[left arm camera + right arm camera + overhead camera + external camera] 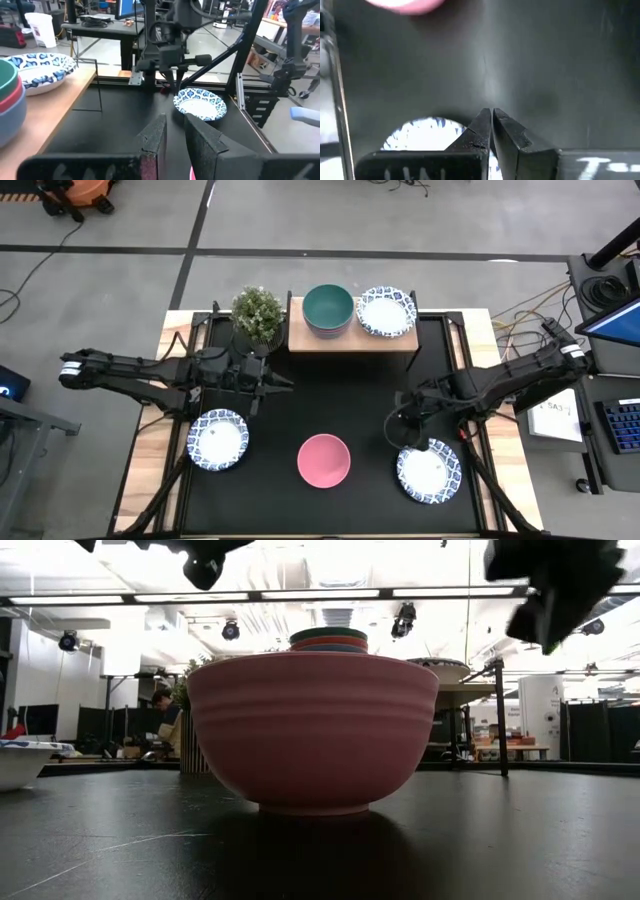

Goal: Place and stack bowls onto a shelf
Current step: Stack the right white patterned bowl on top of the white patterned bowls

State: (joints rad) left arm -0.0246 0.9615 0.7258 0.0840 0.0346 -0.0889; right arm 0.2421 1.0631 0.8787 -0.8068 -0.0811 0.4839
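The light-wood shelf (pixel 350 338) stands at the table's far side. On it sit a stack of bowls with a green one on top (pixel 328 310) and a blue-patterned white bowl (pixel 386 311). A pink bowl (pixel 324 459) stands at the near middle, large in the low view (pixel 312 735). One patterned white bowl (pixel 217 439) stands near left, another (pixel 429 471) near right. My left gripper (pixel 288 383) hovers in front of the shelf, empty, with a narrow gap between its fingers (pixel 175 132). My right gripper (pixel 400 423) hovers just beyond the near-right white bowl (pixel 420 132), shut and empty (pixel 491 115).
A small potted plant (pixel 258 313) stands at the shelf's left end. The black tabletop has wooden borders left (pixel 150 450) and right (pixel 505 470). Bare black table lies between the shelf and the three near bowls. Desks and people show in the room beyond.
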